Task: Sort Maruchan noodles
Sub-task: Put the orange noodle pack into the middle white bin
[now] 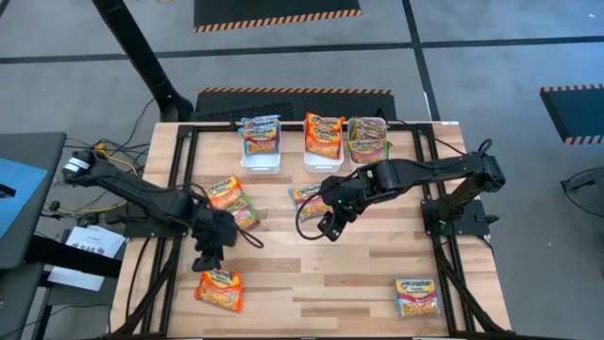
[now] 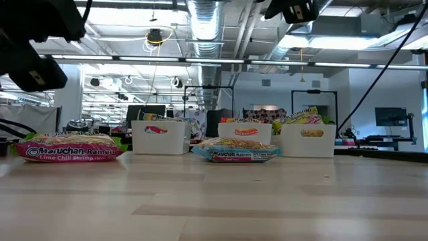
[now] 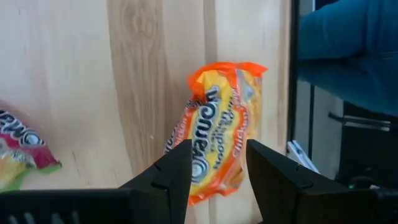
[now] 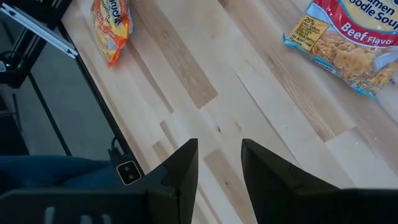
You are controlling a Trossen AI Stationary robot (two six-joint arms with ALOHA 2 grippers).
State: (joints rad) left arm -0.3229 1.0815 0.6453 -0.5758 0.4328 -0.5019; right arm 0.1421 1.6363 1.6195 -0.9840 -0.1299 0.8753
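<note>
Along the desk's [image 1: 311,264] far edge three white bins [image 1: 260,156] are lined up, each loaded with Maruchan noodles [image 1: 323,134]. Loose packets are scattered over the wood: an orange packet [image 1: 219,289] at the near left, a blue-edged packet [image 1: 416,297] at the near right, an orange-and-pink pair [image 1: 232,202] left of centre, and a blue beef packet [image 1: 308,198] near the middle.

Left pincer [image 1: 207,262] is held just above the near-left orange packet [image 3: 217,130]; fingers are seen parted with the packet between them in the wrist view, nothing gripped. Right pincer [image 1: 329,228] is hung over bare wood just beside the beef packet [image 4: 351,37], fingers parted, nothing held.

From the low view, a pink lime-chili-shrimp packet [image 2: 70,148] and the beef packet [image 2: 235,151] are seen lying flat in front of the bins [image 2: 158,136]. Black frame rails [image 1: 184,170] are run along both desk sides, and loose cables [image 1: 104,151] are bunched off the left edge.
</note>
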